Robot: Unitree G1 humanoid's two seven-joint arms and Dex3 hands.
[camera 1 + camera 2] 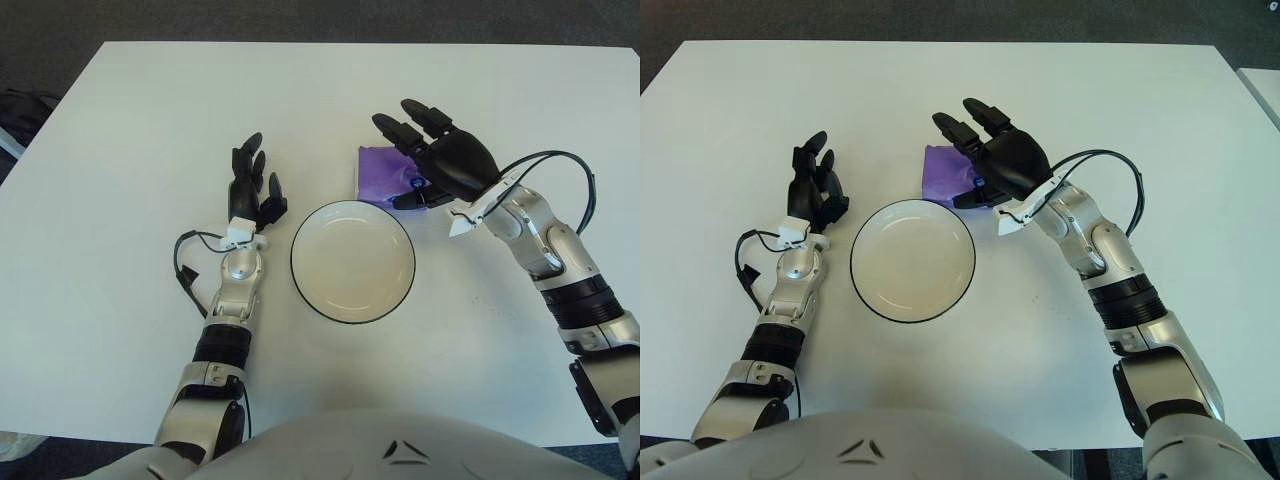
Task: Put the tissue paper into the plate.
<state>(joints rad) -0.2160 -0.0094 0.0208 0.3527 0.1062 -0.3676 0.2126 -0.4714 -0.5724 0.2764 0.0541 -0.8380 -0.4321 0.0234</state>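
White table [120,120] fills nearly the whole view, with dark floor showing only past its edges.

On the right hand [445,160] the fingers [398,130] are stretched forward and slightly apart, pinching nothing. They reach over the purple tissue paper [378,172], which lies flat on the table at about one o'clock from the plate [352,261], its near corner touching or just overlapping the plate's dark rim. The palm hangs above the right part of the tissue, and a short thumb-like finger seems to point down toward its near right corner. Whether any fingertip already touches the paper I cannot tell, since the hand hides that spot. The open pose suits a reach from above, so the grasp looks not yet made. Behind the hand, the wrist and forearm run back toward four o'clock, with a black cable looping alongside.

The left hand [252,180] shows at about ten o'clock from the plate, just beside it, fingers loosely extended upward and holding nothing, apparently keeping clear of the work.

The plate is bare inside, white with a thin black rim, placed centrally within easy reach of both arms.
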